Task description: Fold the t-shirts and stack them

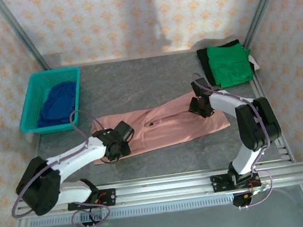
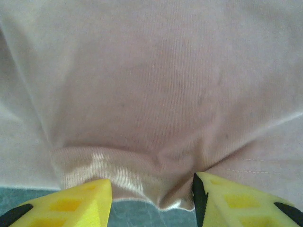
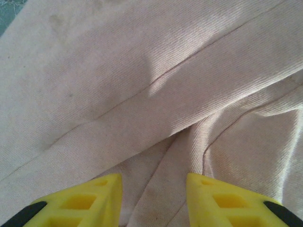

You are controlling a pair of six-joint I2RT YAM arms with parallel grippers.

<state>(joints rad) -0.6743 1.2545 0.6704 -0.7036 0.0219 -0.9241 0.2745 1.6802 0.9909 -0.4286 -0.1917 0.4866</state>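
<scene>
From above, a dusty-pink cotton t-shirt [image 1: 169, 125], folded into a long strip, lies across the middle of the grey table [image 1: 153, 80]. The left arm reaches low from the near edge, and the left gripper [image 1: 113, 149] hides the strip's left end. The right arm bends back, with the right gripper [image 1: 198, 110] on the right end. A bright green t-shirt [image 1: 229, 65] lies on a dark garment [image 1: 204, 57] at the far right corner. A dark blue t-shirt [image 1: 57, 103] is heaped in a teal plastic basket [image 1: 31, 100] at the far left.

At the left wrist, yellow fingers [image 2: 80, 203], cut off below, stand partly apart around a bunched pink hem. I cannot tell whether they pinch it.

At the right wrist, fingers [image 3: 222, 198] stand partly apart over creased pink cloth.
</scene>
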